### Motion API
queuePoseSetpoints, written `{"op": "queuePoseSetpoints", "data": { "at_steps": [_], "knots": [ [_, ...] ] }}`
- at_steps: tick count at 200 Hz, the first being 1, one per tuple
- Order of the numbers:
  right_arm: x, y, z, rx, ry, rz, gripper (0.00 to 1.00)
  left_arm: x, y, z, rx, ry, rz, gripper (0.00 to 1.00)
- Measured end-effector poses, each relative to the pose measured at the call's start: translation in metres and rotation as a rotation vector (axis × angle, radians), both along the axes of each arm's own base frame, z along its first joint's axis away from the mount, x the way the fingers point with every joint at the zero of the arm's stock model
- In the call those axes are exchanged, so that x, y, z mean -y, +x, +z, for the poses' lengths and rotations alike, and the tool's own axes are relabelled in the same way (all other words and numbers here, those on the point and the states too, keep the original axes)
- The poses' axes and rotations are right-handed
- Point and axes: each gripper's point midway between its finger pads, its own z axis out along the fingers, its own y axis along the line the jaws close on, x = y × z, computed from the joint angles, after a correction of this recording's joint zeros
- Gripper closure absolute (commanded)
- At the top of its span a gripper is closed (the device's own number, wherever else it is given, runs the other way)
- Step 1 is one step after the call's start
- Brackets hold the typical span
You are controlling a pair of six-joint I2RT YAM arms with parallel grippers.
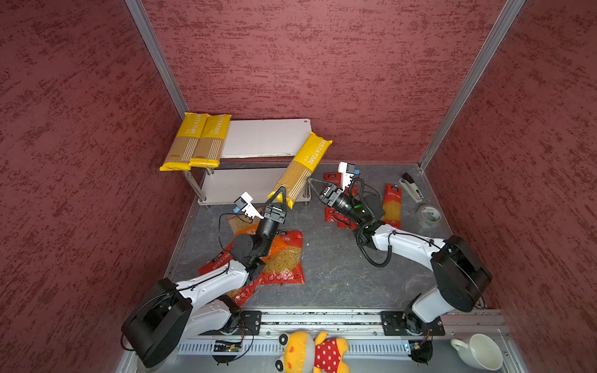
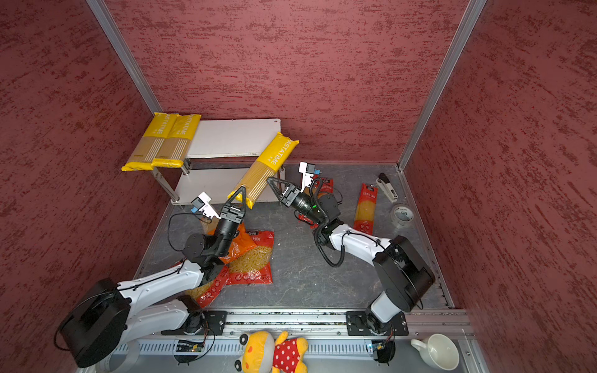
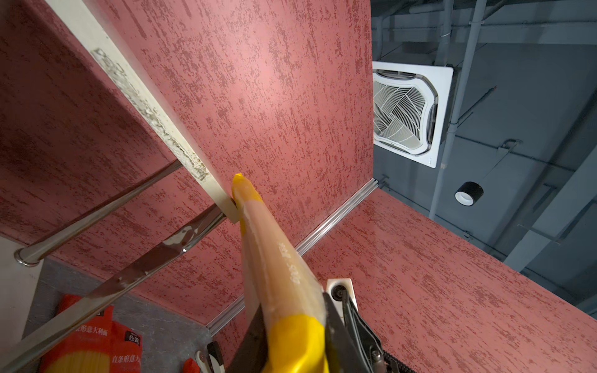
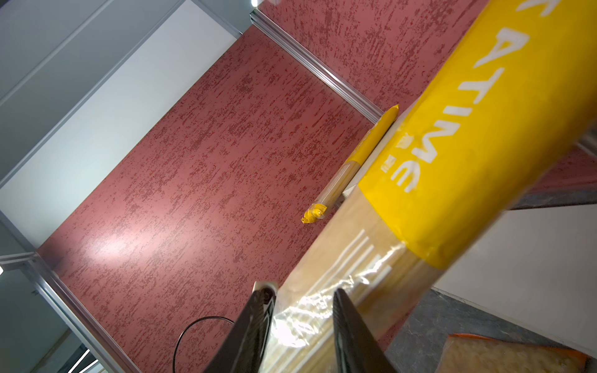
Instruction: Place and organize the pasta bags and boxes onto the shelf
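The shelf stands at the back with two white boards. Two yellow pasta boxes lie at the left end of its top board and overhang the front. A third yellow box slants up, leaning on the top board's right front corner. My left gripper is shut on its lower end. My right gripper stands open beside the clear window. Red boxes lie on the floor. The bags lie partly under the left arm.
A stapler and a tape roll lie by the right wall. A plush toy and a white cup sit in front of the arm rail. Red walls close in three sides.
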Motion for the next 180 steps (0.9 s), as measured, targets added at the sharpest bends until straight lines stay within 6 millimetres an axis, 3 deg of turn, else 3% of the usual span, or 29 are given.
{"op": "queuePoseSetpoints", "data": {
  "at_steps": [42, 67, 119, 152, 180],
  "knots": [
    [0.001, 0.000, 0.001, 0.004, 0.003, -0.006, 0.58, 0.004, 0.005, 0.003, 0.004, 0.047, 0.006, 1.00],
    [0.005, 0.001, -0.001, 0.001, 0.003, -0.020, 0.57, 0.010, 0.009, -0.005, -0.017, 0.078, -0.009, 1.00],
    [0.025, -0.007, -0.028, -0.057, -0.027, -0.060, 0.54, 0.015, 0.015, -0.019, -0.058, 0.114, -0.014, 1.00],
    [0.034, -0.012, -0.050, -0.107, -0.051, -0.081, 0.53, 0.020, 0.014, -0.015, -0.045, 0.119, -0.040, 1.00],
    [0.044, -0.019, -0.056, -0.119, -0.051, -0.095, 0.52, 0.032, 0.013, -0.005, -0.026, 0.125, -0.081, 1.00]
  ]
}}
